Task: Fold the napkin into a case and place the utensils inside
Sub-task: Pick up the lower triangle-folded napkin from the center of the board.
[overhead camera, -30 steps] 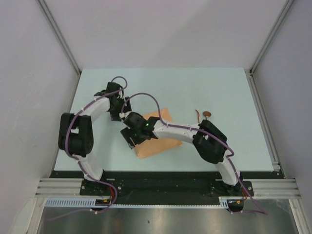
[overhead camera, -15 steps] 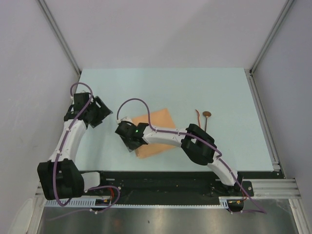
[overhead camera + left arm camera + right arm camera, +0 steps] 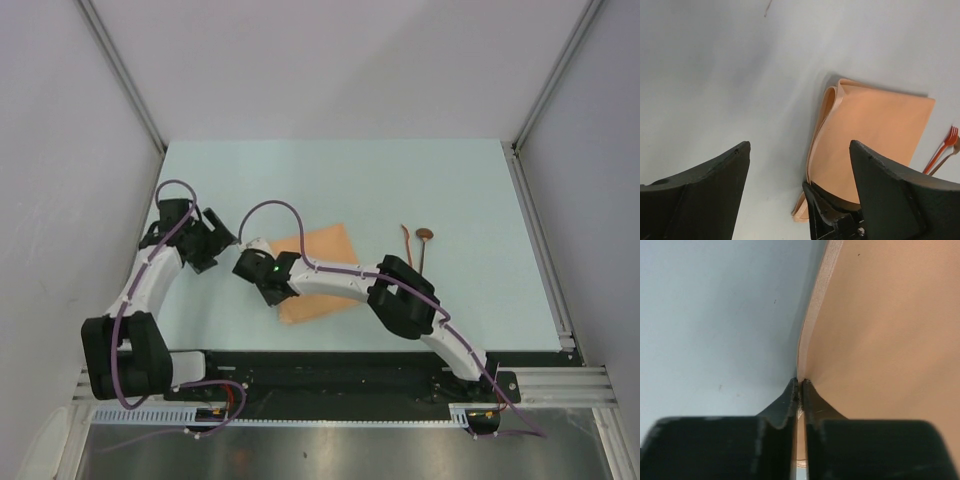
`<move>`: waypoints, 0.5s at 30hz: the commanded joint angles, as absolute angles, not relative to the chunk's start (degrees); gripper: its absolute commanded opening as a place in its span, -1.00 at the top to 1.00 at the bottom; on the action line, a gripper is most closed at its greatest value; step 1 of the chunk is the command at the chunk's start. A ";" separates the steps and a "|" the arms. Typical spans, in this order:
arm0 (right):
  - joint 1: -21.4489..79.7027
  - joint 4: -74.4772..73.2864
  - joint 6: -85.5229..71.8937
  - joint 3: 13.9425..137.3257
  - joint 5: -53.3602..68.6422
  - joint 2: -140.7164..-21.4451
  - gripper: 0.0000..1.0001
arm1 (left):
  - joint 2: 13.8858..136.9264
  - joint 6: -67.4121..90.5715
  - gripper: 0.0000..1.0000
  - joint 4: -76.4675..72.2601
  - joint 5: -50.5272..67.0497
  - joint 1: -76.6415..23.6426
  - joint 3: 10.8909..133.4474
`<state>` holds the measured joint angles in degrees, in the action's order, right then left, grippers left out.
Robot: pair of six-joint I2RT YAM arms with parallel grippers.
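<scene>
**Folding in hand: right jaws pinch the napkin's edge**

The peach napkin (image 3: 325, 268) lies mid-desk (image 3: 400, 180), already doubled over, with the utensils (image 3: 415, 243) near its right side. The right jaws are clamped on its left edge. The left jaws stand wide open and empty, off to the left. The next move likely calls for carrying the pinched edge across, keeping the layers aligned.

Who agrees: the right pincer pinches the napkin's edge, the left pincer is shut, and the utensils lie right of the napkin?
The left pincer is open, not shut: the left wrist view shows its jaws wide apart. The rest holds: the right pincer pinches the napkin's edge, and the utensils lie right of it.
</scene>
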<state>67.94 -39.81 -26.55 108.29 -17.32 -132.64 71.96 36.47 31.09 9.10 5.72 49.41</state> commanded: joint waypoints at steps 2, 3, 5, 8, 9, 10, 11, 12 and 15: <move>64.96 -34.82 -27.86 102.32 -8.37 -128.95 1.00 | 77.60 35.16 -0.72 26.64 19.48 6.07 47.46; 64.43 -32.98 -28.30 100.39 -6.17 -125.46 1.00 | 78.56 35.07 -0.72 25.76 21.16 5.98 46.76; 61.97 -26.91 -29.09 94.41 -0.21 -122.45 1.00 | 81.19 35.59 -0.73 24.43 23.46 5.02 46.76; 58.72 -20.49 -30.84 88.17 8.49 -118.57 1.00 | 83.92 36.64 -0.74 22.68 25.92 3.00 46.67; 58.01 -17.00 -31.28 86.59 10.09 -117.78 1.00 | 84.28 37.09 -0.74 22.15 26.45 2.38 46.41; 57.31 -15.14 -32.86 85.09 11.85 -116.03 1.00 | 84.64 37.61 -0.75 20.84 26.98 1.42 46.23; 55.83 -13.29 -33.74 81.77 14.65 -115.41 1.00 | 84.90 38.49 -0.75 20.22 27.42 0.97 46.06; 55.11 -10.57 -34.36 80.61 15.81 -114.70 1.00 | 84.90 38.84 -0.75 19.87 27.07 0.44 46.05; 52.83 -5.82 -37.00 76.12 19.68 -112.68 1.00 | 84.29 39.90 -0.75 19.51 25.15 -2.11 46.14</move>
<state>54.78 -16.64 -32.58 80.34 10.39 -117.49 85.19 37.56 23.24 23.86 0.40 46.19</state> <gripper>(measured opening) 0.020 0.875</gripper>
